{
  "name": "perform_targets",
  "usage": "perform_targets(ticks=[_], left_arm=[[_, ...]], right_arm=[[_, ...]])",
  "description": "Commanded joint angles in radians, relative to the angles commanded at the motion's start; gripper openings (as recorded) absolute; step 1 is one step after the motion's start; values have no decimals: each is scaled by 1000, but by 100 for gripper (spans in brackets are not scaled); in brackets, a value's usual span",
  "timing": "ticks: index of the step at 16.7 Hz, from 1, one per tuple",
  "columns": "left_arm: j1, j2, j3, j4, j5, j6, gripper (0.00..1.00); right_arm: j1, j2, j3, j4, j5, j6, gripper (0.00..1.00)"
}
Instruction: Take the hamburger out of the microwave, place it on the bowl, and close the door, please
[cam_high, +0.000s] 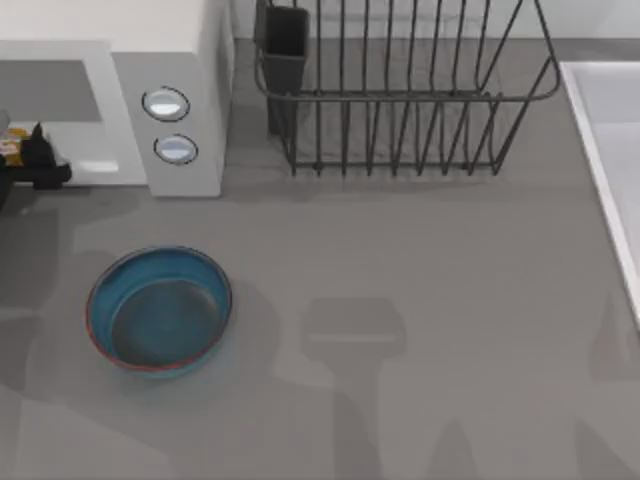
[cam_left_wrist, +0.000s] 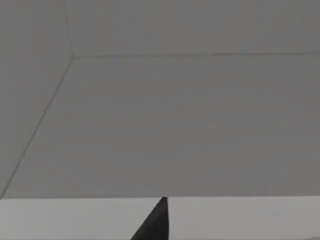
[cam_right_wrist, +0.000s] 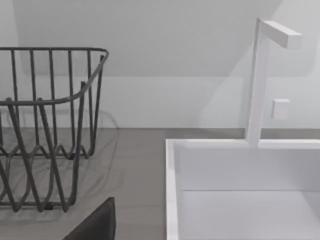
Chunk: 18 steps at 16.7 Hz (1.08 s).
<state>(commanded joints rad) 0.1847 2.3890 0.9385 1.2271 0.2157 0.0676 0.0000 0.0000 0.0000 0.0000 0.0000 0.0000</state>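
Where the top view's left edge cuts it off, the left claw (cam_high: 30, 160) sits at the boxy white-grey microwave (cam_high: 180, 90), closed on the small orange-patched hamburger (cam_high: 10, 147). The round blue bowl with reddish-brown rim (cam_high: 95, 300) rests nearer on the grey worktop (cam_high: 420, 300), well apart from the black wire dish rack (cam_high: 400, 100).

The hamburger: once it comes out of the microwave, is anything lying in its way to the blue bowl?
Nothing visible does. The hamburger sits at the left gripper by the microwave opening, at the top view's left edge. The bowl lies just in front, with bare table between. The dish rack stands off to the right.
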Motion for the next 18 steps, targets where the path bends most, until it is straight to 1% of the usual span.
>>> perform_targets(ticks=[2,4,6,8,13,15,18], left_arm=[[14,-48,-132,83,13,3,0],[25,-88,-228,149,23,6,0],[31,-113,-280,190,29,7,0],[33,-119,-291,199,31,8,0],[27,-131,-286,183,29,9,0],[27,-182,-286,133,28,9,0],[27,-299,-285,14,26,10,0]], right_arm=[[0,0,0,0,0,0,100],[0,0,0,0,0,0,100],[0,0,0,0,0,0,100],[0,0,0,0,0,0,100],[0,0,0,0,0,0,100],[0,0,0,0,0,0,100],[0,0,0,0,0,0,100]])
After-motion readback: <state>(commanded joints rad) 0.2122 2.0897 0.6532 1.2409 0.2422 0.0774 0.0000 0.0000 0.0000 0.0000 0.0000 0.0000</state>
